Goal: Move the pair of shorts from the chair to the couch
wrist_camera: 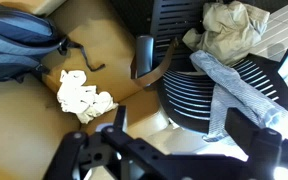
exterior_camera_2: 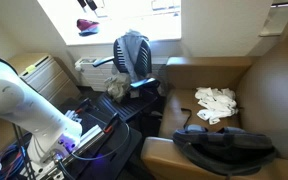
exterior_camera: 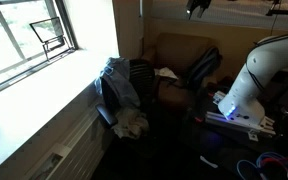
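Note:
The grey pair of shorts (wrist_camera: 240, 88) hangs over the backrest of the black slatted chair (wrist_camera: 189, 95). It shows in both exterior views (exterior_camera: 117, 78) (exterior_camera_2: 134, 48). The brown couch (wrist_camera: 104, 45) stands next to the chair and shows in both exterior views (exterior_camera: 179, 52) (exterior_camera_2: 254, 85). In the wrist view my gripper (wrist_camera: 182, 132) is open and empty. It hovers above the chair's backrest, apart from the shorts, with its right finger near the hanging end of the cloth.
A crumpled beige cloth (wrist_camera: 232, 28) lies on the chair seat (exterior_camera_2: 118, 88). A white cloth (wrist_camera: 84, 96) and a dark backpack (wrist_camera: 19, 45) lie on the couch. My white arm base (exterior_camera_2: 19, 100) stands among cables. A window (exterior_camera: 29, 40) is beside the chair.

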You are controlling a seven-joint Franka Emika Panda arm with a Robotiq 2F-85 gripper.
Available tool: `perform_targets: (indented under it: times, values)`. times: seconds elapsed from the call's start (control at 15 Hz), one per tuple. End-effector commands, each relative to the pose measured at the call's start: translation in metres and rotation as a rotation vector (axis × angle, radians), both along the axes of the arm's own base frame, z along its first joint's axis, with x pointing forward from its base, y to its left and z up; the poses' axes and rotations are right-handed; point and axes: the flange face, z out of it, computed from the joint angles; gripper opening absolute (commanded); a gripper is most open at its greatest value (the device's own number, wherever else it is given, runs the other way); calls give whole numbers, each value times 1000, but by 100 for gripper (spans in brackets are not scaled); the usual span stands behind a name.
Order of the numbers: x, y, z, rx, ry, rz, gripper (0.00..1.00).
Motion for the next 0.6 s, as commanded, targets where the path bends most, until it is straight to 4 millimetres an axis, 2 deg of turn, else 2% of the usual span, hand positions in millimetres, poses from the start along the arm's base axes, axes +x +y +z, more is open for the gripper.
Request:
perform_targets:
  times: [0.0,0.13,0.2,0.27,0.33,0.4,0.53]
  values:
    - [0,0,1,0,1,0,100]
    - [0,0,0,0,1,0,100]
    - [16,-4,-9,60,-22,46,100]
    - [41,-3,-25,108,-52,89,100]
    - [64,6,-37,134,-90,110,100]
    - [78,18,-41,180,-115,141,100]
    - [113,45,-63,255,-136,222,100]
